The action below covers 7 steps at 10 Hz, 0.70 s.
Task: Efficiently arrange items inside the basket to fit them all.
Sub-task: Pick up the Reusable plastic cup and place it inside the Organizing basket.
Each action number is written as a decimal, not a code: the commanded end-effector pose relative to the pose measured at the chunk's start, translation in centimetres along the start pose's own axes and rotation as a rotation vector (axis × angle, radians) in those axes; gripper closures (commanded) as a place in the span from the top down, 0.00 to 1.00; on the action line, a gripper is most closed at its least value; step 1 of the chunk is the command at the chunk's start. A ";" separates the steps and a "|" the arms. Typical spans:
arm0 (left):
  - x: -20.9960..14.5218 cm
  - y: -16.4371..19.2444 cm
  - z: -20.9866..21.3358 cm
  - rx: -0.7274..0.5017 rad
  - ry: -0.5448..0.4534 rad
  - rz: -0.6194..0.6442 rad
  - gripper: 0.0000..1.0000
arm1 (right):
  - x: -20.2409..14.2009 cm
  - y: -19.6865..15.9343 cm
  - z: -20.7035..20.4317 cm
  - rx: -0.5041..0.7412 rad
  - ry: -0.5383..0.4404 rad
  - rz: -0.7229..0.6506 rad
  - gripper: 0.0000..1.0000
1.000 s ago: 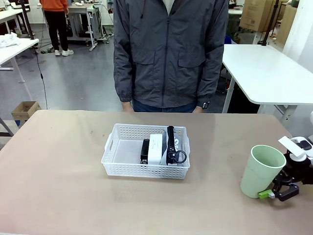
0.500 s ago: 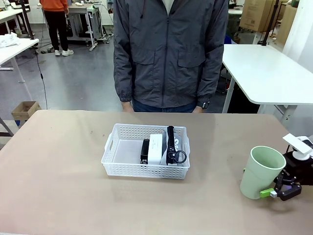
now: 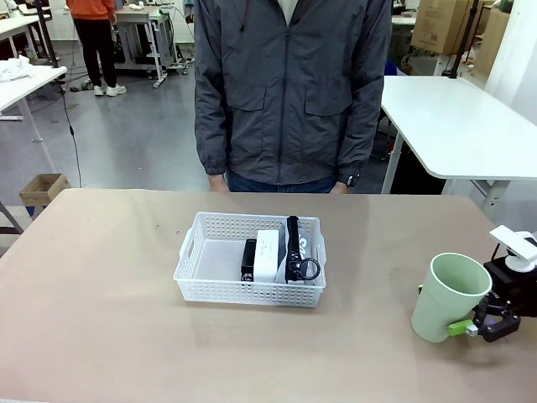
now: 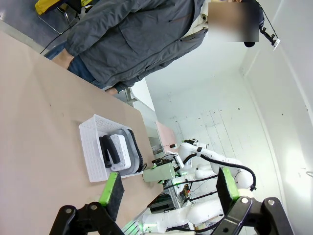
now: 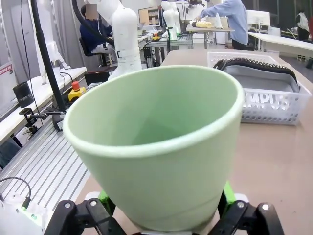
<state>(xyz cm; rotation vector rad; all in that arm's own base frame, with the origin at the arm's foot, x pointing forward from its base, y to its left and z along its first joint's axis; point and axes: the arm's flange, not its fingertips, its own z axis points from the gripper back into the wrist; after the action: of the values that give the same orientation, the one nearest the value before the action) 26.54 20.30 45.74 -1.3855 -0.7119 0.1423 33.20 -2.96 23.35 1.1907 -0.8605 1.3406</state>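
The white lattice basket (image 3: 201, 267) stands mid-table and holds a black stapler (image 3: 248, 259), a small white box (image 3: 268, 254) and a grey pouch (image 3: 308, 246) with a black strap and ring, all packed in its right half. Far right, the pale green cup (image 3: 448, 298) leans with its mouth toward the right. My right gripper (image 3: 478, 326) is shut on its lower wall, and the cup (image 5: 156, 147) sits between the green pads (image 5: 228, 194). My left gripper (image 4: 170, 191) is open in the air, with the basket (image 4: 89, 147) and the cup (image 4: 159, 172) far beyond it.
A person in a grey jacket (image 3: 289, 92) stands at the far edge of the table, hands down by the edge. The basket's left half is bare. A white table (image 3: 453, 126) stands behind on the right.
The right gripper has risen a little around the cup. The cup is still leaning right.
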 end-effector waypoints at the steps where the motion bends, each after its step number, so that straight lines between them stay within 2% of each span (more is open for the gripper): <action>1: 0.1 -0.5 -0.2 -0.020 -0.016 0.005 1.00 | -0.5 2.9 -1.0 0.008 -0.005 0.039 0.91; 2: 0.1 -0.5 -0.2 -0.020 -0.016 0.005 1.00 | -0.4 3.1 -0.9 0.035 0.015 0.073 0.41; 3: 0.1 -0.5 -0.2 -0.020 -0.016 0.005 1.00 | 0.0 3.3 -0.6 0.031 0.024 0.084 0.32; 4: 0.1 -0.5 -0.2 -0.020 -0.016 0.005 1.00 | 0.8 3.6 -0.2 0.019 0.040 0.104 0.00; 6: 0.1 -0.5 -0.2 -0.020 -0.016 0.005 1.00 | 6.1 4.5 0.9 -0.003 0.214 0.143 0.00; 7: 0.1 -0.5 -0.2 -0.020 -0.016 0.005 1.00 | 9.1 5.2 0.6 -0.003 0.283 0.172 0.25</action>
<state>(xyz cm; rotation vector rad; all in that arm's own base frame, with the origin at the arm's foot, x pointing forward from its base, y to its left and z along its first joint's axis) 26.54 20.30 45.75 -1.3854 -0.7122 0.1421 34.05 -4.58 29.62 1.0057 -0.8131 1.5610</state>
